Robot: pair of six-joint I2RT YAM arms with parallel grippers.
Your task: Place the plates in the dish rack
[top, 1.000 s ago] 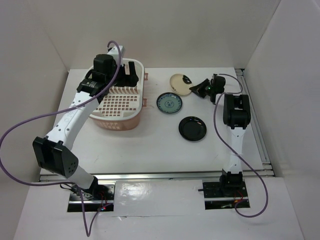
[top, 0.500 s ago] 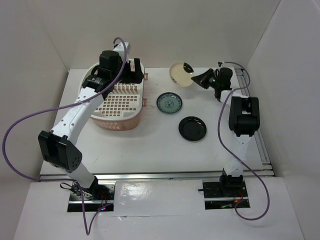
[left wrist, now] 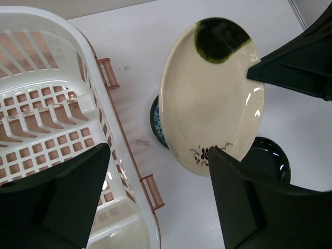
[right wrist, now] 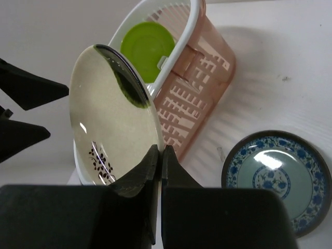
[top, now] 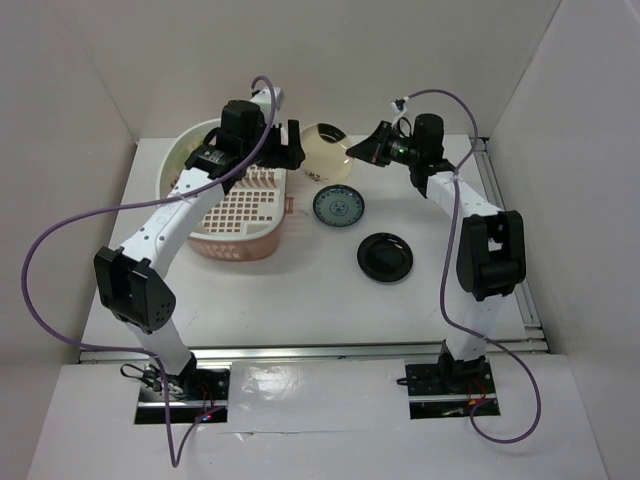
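Observation:
My right gripper (top: pixel 356 152) (right wrist: pixel 160 154) is shut on the rim of the cream plate with the dark mark (top: pixel 325 148) (right wrist: pixel 111 119) (left wrist: pixel 210 98). It holds the plate on edge in the air, just right of the pink dish rack (top: pixel 235 250) (left wrist: pixel 88 72) (right wrist: pixel 202 67). My left gripper (top: pixel 290 150) (left wrist: pixel 155 207) is open and empty above the rack's right rim, with the cream plate just ahead of its jaws. The lime green plate (right wrist: pixel 148 49) lies in the rack. The blue-patterned plate (top: pixel 339 207) (right wrist: pixel 275 176) and the black plate (top: pixel 385 257) (left wrist: pixel 270 155) lie flat on the table.
White walls close in the table at the back and both sides. A metal rail (top: pixel 510 260) runs along the table's right edge. The rack has small side handles (left wrist: pixel 153 192) facing the plates.
My right gripper lifted the cream plate off the table and carried it left towards the rack. My left gripper moved right, over the rack's right rim, towards the plate.

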